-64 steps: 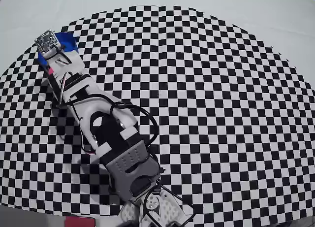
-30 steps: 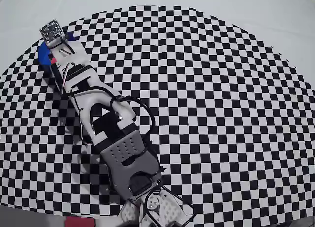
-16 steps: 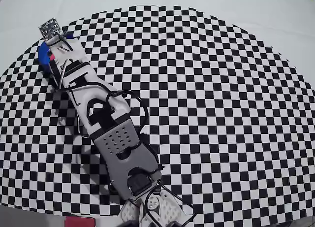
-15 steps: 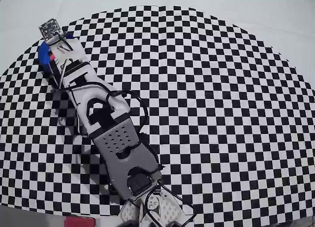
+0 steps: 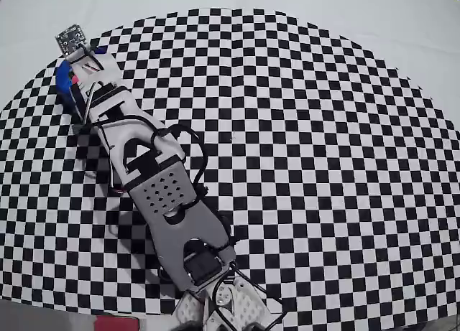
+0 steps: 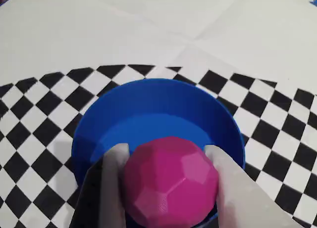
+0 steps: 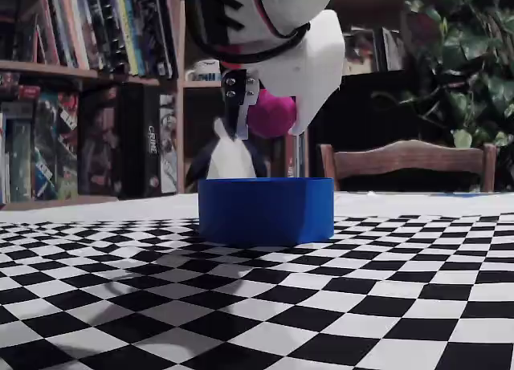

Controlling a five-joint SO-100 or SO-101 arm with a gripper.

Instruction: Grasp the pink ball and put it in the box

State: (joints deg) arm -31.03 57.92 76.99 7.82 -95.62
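overhead view: the arm (image 5: pixel 162 184) is stretching from the bottom edge toward the upper left across a checkered cloth (image 5: pixel 323 166). its far end is covering most of the blue box (image 5: pixel 63 78), of which only a sliver is showing at the cloth's edge. only a small pink bit of the ball is visible here.

wrist view: the gripper (image 6: pixel 166 154) is gripping the pink ball (image 6: pixel 171 181), one pale finger pressing on each side. the ball is hanging over the near part of the round box (image 6: pixel 158 102), whose blue floor is showing empty behind it.

fixed view: from table height, the ball (image 7: pixel 271 113) is sitting in the gripper (image 7: pixel 269 133) above the box (image 7: pixel 267 209), clear of the rim, not touching it. bookshelves (image 7: pixel 80 81), a chair (image 7: pixel 409 165) and a plant (image 7: pixel 466 57) are standing behind.

judgement: the grasp and carry look done, and the placing step is in hand. the next move is calling for parting the fingers, perhaps after lowering a little, so the ball is dropping inside the wall rather than bouncing off the near rim.
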